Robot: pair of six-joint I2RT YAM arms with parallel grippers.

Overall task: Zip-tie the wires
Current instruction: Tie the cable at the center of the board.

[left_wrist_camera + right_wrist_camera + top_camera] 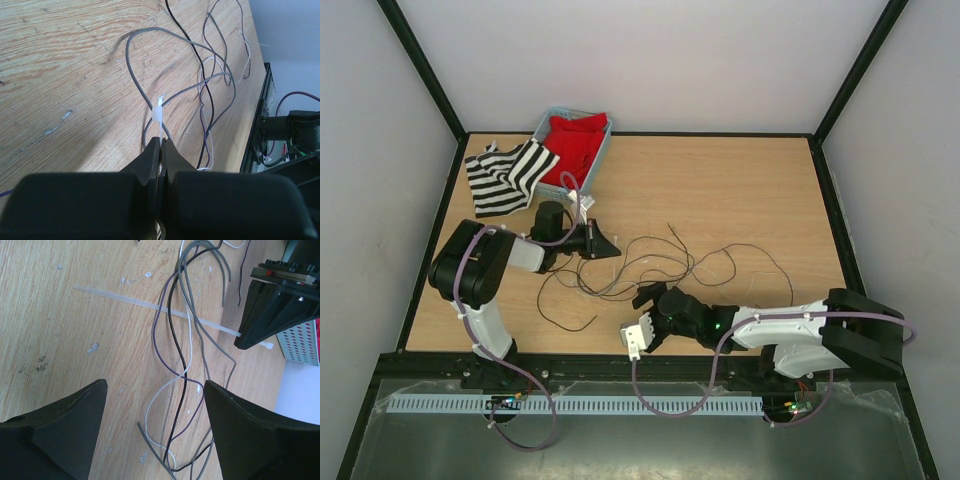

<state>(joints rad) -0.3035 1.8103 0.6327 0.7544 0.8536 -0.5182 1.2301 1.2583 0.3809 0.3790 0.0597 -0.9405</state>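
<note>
Riskily, wide-open right gripper (155, 384) hovers at 6 o'clock of thin black, grey and white wires (184, 374) on wooden table (740, 190); closing could drag strands away from translucent plastic zip tie (120, 298) pinched in left gripper (161, 145).

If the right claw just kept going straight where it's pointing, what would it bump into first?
Most likely the wires, lying just ahead between the open fingers of the right gripper; the zip tie lies beyond them. Depth is hard to judge.
</note>
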